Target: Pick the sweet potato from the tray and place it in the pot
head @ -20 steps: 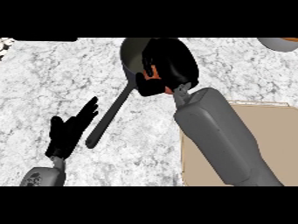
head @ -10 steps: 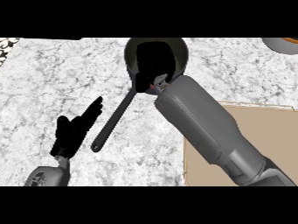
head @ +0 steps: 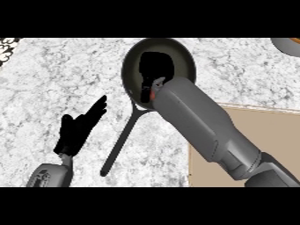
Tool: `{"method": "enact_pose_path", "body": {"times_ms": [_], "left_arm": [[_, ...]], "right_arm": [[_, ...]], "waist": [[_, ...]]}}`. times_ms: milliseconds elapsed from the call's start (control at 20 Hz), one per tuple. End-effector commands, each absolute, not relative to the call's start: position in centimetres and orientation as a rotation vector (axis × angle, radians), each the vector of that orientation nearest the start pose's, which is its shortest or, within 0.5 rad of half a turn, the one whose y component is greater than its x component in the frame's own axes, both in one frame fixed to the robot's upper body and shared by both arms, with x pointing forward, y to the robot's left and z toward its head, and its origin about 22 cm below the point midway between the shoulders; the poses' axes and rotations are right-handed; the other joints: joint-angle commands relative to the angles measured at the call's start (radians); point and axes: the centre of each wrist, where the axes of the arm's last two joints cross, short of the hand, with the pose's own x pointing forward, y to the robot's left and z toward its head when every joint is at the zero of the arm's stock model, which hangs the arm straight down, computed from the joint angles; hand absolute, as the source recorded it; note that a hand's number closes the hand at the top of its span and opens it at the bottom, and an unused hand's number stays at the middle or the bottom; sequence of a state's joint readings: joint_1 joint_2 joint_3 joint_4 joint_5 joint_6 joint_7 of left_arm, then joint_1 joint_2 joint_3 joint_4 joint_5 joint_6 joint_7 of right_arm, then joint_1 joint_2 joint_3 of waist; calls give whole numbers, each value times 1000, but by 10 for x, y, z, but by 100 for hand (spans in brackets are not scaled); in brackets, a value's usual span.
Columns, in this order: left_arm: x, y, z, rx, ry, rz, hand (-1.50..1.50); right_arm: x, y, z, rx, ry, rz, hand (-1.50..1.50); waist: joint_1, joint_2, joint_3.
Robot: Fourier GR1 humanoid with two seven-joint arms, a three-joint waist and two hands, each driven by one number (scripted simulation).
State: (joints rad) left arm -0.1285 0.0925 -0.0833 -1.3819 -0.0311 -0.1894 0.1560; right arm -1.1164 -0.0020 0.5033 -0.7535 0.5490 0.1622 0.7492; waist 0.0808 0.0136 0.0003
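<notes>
Head view: my right hand [head: 154, 66] hangs over the pot [head: 134, 53], fingers unreadable; the sweet potato is mostly hidden, likely firm, best gripped mid-body.

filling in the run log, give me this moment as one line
right hand: over pot, fingers hidden | sweet potato: partly visible at right hand | left hand: open, resting lower left | tray: bare where visible

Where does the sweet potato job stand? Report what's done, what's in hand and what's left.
Done: the tray shows no sweet potato on its visible part, and the right hand is over the inside of the pot.
In hand: that hand hides most of the sweet potato; whether it has let go cannot be told.
Left: confirming the release and pulling the arm out. The left hand rests open on the counter.
</notes>
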Motion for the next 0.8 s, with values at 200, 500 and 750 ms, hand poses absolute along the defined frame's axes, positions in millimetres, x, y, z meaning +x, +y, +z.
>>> {"method": "enact_pose_path", "body": {"times_ms": [200, 500, 750], "left_arm": [[266, 220, -23, -115, -1289, -347, 0], [259, 224, -25, -96, -1291, -301, 0], [263, 223, -25, -74, -1283, -295, 0]], "right_arm": [[391, -12, 157, -521, -1509, 707, -150], [403, -23, 175, -518, -1627, 314, -150], [402, -31, 174, -484, -1697, 123, -150]], "waist": [[3, 7, 1], [-34, -4, 0], [-57, -9, 0]]}}
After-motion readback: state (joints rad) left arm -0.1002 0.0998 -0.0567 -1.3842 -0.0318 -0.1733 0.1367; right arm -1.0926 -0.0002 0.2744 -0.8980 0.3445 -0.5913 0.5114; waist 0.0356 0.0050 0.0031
